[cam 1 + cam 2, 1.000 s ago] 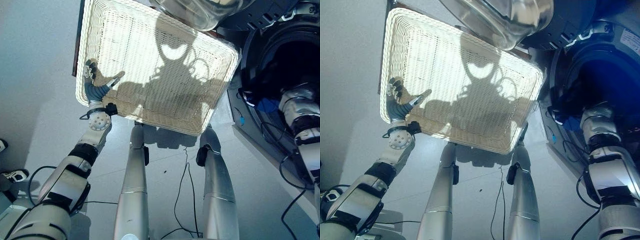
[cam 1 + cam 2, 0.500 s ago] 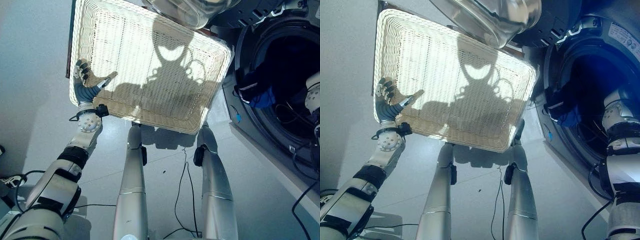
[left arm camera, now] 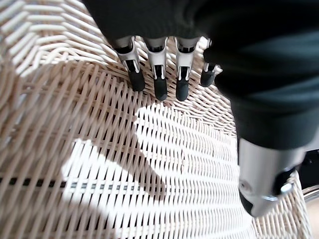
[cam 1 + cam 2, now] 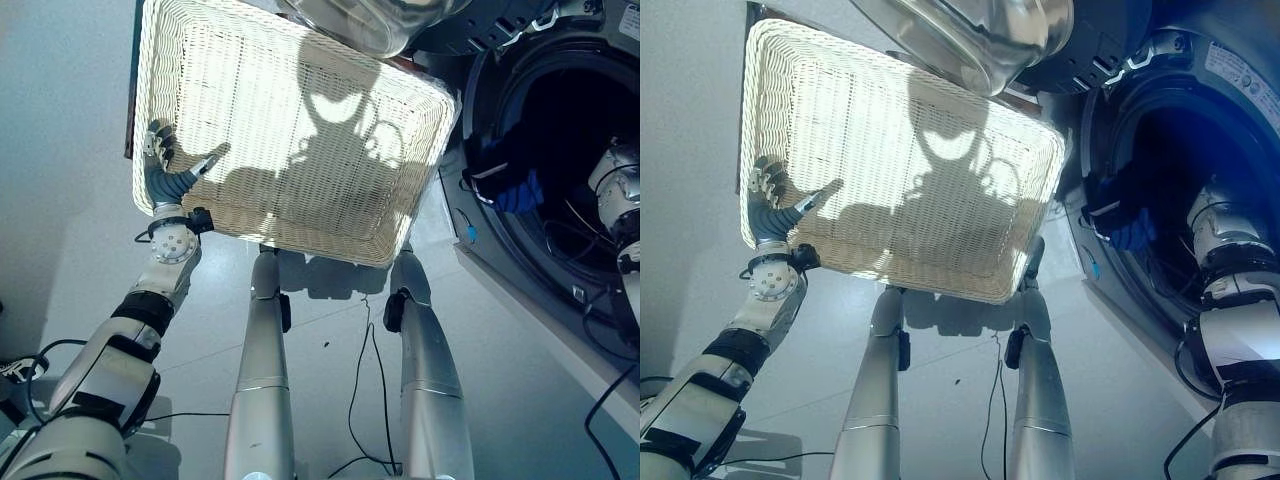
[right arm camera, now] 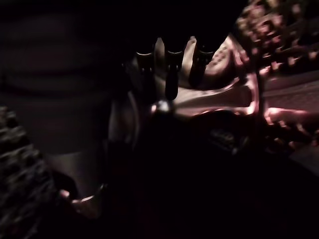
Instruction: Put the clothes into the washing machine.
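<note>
white label on washing machine (image 4: 1232, 62) front, print too small to read

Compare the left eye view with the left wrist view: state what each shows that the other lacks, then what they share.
Left eye view alone: the whole basket resting on a dark stand, the washer's open drum beside it with dark and blue clothes at its mouth, and the right arm reaching into the drum, its hand hidden. Left wrist view alone: a close look at the weave, with the fingertips straight above the wicker and the thumb set apart. Shared: the left hand, open over the basket's edge, and the basket itself, holding no clothes where it shows.
</note>
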Tool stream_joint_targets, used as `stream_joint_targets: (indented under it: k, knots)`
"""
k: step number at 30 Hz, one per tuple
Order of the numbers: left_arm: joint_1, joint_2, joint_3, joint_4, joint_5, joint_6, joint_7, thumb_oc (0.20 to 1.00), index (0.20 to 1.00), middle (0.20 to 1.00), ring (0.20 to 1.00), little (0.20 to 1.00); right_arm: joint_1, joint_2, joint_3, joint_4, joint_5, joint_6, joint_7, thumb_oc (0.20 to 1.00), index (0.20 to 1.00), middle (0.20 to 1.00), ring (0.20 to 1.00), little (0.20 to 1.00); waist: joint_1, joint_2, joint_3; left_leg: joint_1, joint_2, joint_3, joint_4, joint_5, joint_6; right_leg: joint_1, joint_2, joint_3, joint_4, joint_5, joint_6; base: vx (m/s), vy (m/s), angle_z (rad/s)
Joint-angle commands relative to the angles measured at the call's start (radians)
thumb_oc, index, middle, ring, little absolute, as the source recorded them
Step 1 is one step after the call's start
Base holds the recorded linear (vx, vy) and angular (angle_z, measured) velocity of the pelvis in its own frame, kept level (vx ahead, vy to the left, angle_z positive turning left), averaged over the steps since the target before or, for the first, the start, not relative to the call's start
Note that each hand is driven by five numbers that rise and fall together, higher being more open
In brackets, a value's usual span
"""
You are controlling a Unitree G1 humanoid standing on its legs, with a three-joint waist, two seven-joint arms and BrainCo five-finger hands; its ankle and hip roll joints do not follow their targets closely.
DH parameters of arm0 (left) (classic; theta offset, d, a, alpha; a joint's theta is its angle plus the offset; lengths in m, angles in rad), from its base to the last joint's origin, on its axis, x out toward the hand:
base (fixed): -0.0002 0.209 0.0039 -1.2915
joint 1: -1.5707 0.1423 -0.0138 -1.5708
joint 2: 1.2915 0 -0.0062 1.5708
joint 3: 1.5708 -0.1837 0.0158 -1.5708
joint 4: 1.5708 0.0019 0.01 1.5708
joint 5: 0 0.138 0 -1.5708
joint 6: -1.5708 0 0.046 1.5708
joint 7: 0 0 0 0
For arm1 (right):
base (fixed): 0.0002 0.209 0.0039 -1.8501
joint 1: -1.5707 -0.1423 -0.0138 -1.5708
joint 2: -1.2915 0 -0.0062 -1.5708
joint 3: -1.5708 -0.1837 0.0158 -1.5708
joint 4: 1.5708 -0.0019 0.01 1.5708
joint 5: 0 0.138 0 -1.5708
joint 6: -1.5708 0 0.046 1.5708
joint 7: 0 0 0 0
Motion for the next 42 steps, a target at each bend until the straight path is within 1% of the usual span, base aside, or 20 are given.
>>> stream_joint_targets:
  k: [1, 4, 5, 8, 9, 14, 19, 20, 22, 23, 24, 25, 26, 28, 31, 35, 37, 42]
  knots:
    - [-0.022, -0.023, 0.023, 0.012, -0.012, -0.029, 0.014, 1.000, 1.000, 1.000, 1.000, 1.000, 0.017, -0.038, 0.032, -0.072, -0.111, -0.060, -0.060, 1.000, 1.000, 1.000, 1.000, 1.000, -0.005, 0.029, -0.018, -0.010, -0.037, 0.019, -0.027, 0.006, 0.092, 0.024, 0.013, -0.012, 0.026, -0.035, 0.046, -0.03, 0.043, -0.01]
    - [-0.010, -0.038, 0.033, 0.010, 0.009, -0.028, 0.018, 1.000, 1.000, 1.000, 1.000, 1.000, 0.075, -0.007, 0.010, -0.127, -0.137, -0.073, -0.022, 1.000, 1.000, 1.000, 1.000, 1.000, -0.009, 0.027, -0.018, -0.001, -0.037, 0.024, -0.025, 0.004, 0.091, 0.032, 0.011, -0.009, 0.027, -0.036, 0.045, -0.02, 0.042, 0.00]
    - [-0.006, -0.046, 0.036, 0.015, 0.018, -0.030, 0.019, 1.000, 1.000, 1.000, 1.000, 1.000, 0.095, 0.003, -0.001, -0.126, -0.135, -0.083, 0.017, 1.000, 1.000, 1.000, 1.000, 1.000, -0.011, 0.026, -0.018, 0.003, -0.037, 0.024, -0.023, 0.002, 0.091, 0.034, 0.011, -0.007, 0.028, -0.037, 0.046, -0.02, 0.044, 0.00]
    - [0.010, -0.063, 0.044, 0.015, 0.037, -0.031, 0.027, 1.000, 1.000, 1.000, 1.000, 1.000, 0.174, 0.048, -0.023, -0.158, -0.169, -0.110, 0.067, 1.000, 1.000, 1.000, 1.000, 1.000, -0.015, 0.024, -0.018, 0.012, -0.037, 0.026, -0.019, 0.000, 0.091, 0.042, 0.010, -0.003, 0.028, -0.037, 0.044, -0.03, 0.046, 0.01]
    - [0.015, -0.068, 0.046, 0.012, 0.044, -0.031, 0.033, 1.000, 1.000, 1.000, 1.000, 1.000, 0.194, 0.058, -0.026, -0.179, -0.178, -0.105, 0.070, 1.000, 1.000, 1.000, 1.000, 1.000, -0.018, 0.023, -0.018, 0.013, -0.037, 0.026, -0.017, -0.001, 0.091, 0.043, 0.009, -0.002, 0.029, -0.037, 0.044, -0.03, 0.047, 0.01]
    - [0.040, -0.099, 0.058, -0.008, 0.101, -0.016, 0.071, 1.000, 1.000, 1.000, 1.000, 1.000, 0.326, 0.137, -0.029, -0.290, -0.281, -0.082, 0.144, 1.000, 1.000, 1.000, 1.000, 1.000, -0.027, 0.018, -0.018, 0.020, -0.037, 0.036, -0.007, -0.002, 0.094, 0.046, 0.008, 0.003, 0.041, -0.039, 0.042, -0.01, 0.024, 0.00]
    - [0.072, -0.129, 0.066, -0.030, 0.155, -0.010, 0.103, 1.000, 1.000, 1.000, 1.000, 1.000, 0.439, 0.197, -0.012, -0.404, -0.389, -0.069, 0.178, 1.000, 1.000, 1.000, 1.000, 1.000, -0.037, 0.012, -0.018, 0.024, -0.040, 0.046, -0.002, -0.001, 0.097, 0.047, 0.008, 0.008, 0.048, -0.040, 0.039, -0.01, 0.012, 0.00]
    - [0.086, -0.141, 0.075, -0.034, 0.179, -0.006, 0.109, 1.000, 1.000, 1.000, 1.000, 1.000, 0.479, 0.223, -0.007, -0.446, -0.487, -0.066, 0.197, 1.000, 1.000, 1.000, 1.000, 1.000, -0.041, 0.010, -0.018, 0.028, -0.040, 0.049, -0.001, -0.002, 0.098, 0.048, 0.009, 0.010, 0.051, -0.042, 0.039, -0.02, 0.035, -0.02]
    - [0.100, -0.157, 0.077, -0.036, 0.203, 0.001, 0.120, 1.000, 1.000, 1.000, 1.000, 1.000, 0.514, 0.245, 0.013, -0.491, -0.566, -0.058, 0.192, 1.000, 1.000, 1.000, 1.000, 1.000, -0.043, 0.009, -0.018, 0.034, -0.043, 0.052, 0.002, -0.003, 0.100, 0.054, 0.009, 0.013, 0.055, -0.045, 0.038, -0.02, 0.038, 0.00]
    - [0.112, -0.171, 0.081, -0.035, 0.225, 0.017, 0.116, 1.000, 1.000, 1.000, 1.000, 1.000, 0.538, 0.261, 0.031, -0.519, -0.635, -0.053, 0.195, 1.000, 1.000, 1.000, 1.000, 1.000, -0.045, 0.007, -0.018, 0.040, -0.044, 0.055, 0.009, -0.004, 0.101, 0.059, 0.010, 0.014, 0.062, -0.049, 0.036, 0.00, 0.000, 0.00]
    - [0.113, -0.172, 0.081, -0.035, 0.230, 0.019, 0.116, 1.000, 1.000, 1.000, 1.000, 1.000, 0.540, 0.263, 0.032, -0.521, -0.642, -0.052, 0.197, 1.000, 1.000, 1.000, 1.000, 1.000, -0.045, 0.007, -0.018, 0.041, -0.044, 0.055, 0.010, -0.004, 0.101, 0.060, 0.010, 0.014, 0.062, -0.050, 0.036, 0.00, 0.000, 0.00]
    - [0.128, -0.183, 0.078, -0.029, 0.255, 0.040, 0.114, 1.000, 1.000, 1.000, 1.000, 1.000, 0.574, 0.278, 0.048, -0.550, -0.685, -0.048, 0.197, 1.000, 1.000, 1.000, 1.000, 1.000, -0.048, 0.004, -0.018, 0.054, -0.045, 0.059, 0.016, -0.008, 0.102, 0.073, 0.009, 0.014, 0.066, -0.052, 0.035, -0.01, 0.015, -0.04]
    - [0.138, -0.189, 0.079, -0.026, 0.258, 0.048, 0.111, 1.000, 1.000, 1.000, 1.000, 1.000, 0.589, 0.286, 0.052, -0.559, -0.709, -0.050, 0.200, 1.000, 1.000, 1.000, 1.000, 1.000, -0.049, 0.003, -0.018, 0.062, -0.045, 0.061, 0.018, -0.009, 0.103, 0.081, 0.009, 0.014, 0.067, -0.053, 0.035, -0.02, 0.031, -0.06]
    - [0.177, -0.213, 0.090, -0.006, 0.267, 0.063, 0.094, 1.000, 1.000, 1.000, 1.000, 1.000, 0.645, 0.315, 0.071, -0.559, -0.770, -0.078, 0.202, 1.000, 1.000, 1.000, 1.000, 1.000, -0.052, -0.004, -0.018, 0.102, -0.043, 0.069, 0.015, -0.016, 0.106, 0.120, 0.009, 0.013, 0.066, -0.060, 0.034, -0.02, 0.037, -0.06]
    - [0.205, -0.237, 0.090, 0.018, 0.290, 0.065, 0.085, 1.000, 1.000, 1.000, 1.000, 1.000, 0.678, 0.335, 0.095, -0.555, -0.787, -0.084, 0.191, 1.000, 1.000, 1.000, 1.000, 1.000, -0.052, -0.006, -0.018, 0.139, -0.043, 0.076, 0.009, -0.019, 0.108, 0.156, 0.007, 0.012, 0.064, -0.063, 0.033, 0.00, 0.000, 0.00]
    - [0.269, -0.269, 0.066, 0.075, 0.383, 0.083, 0.078, 1.000, 1.000, 1.000, 1.000, 1.000, 0.751, 0.376, 0.133, -0.534, -0.855, -0.097, 0.200, 1.000, 1.000, 1.000, 1.000, 1.000, -0.044, -0.011, -0.018, 0.274, -0.033, 0.087, -0.011, -0.036, 0.112, 0.282, -0.005, 0.005, 0.048, -0.074, 0.035, -0.01, 0.000, 0.00]
    - [0.283, -0.267, 0.061, 0.087, 0.417, 0.086, 0.073, 1.000, 1.000, 1.000, 1.000, 1.000, 0.763, 0.381, 0.138, -0.525, -0.854, -0.100, 0.208, 1.000, 1.000, 1.000, 1.000, 1.000, -0.040, -0.013, -0.018, 0.317, -0.029, 0.091, -0.020, -0.039, 0.111, 0.322, -0.008, 0.002, 0.040, -0.077, 0.036, 0.00, 0.000, 0.00]
    - [0.366, -0.269, 0.065, 0.136, 0.432, 0.080, 0.009, 1.000, 1.000, 1.000, 1.000, 1.000, 0.832, 0.395, 0.122, -0.465, -0.840, -0.150, 0.240, 1.000, 1.000, 1.000, 1.000, 1.000, -0.019, -0.007, -0.018, 0.495, -0.020, 0.108, -0.079, -0.040, 0.106, 0.484, -0.021, -0.006, 0.004, -0.082, 0.045, 0.01, -0.016, -0.02]
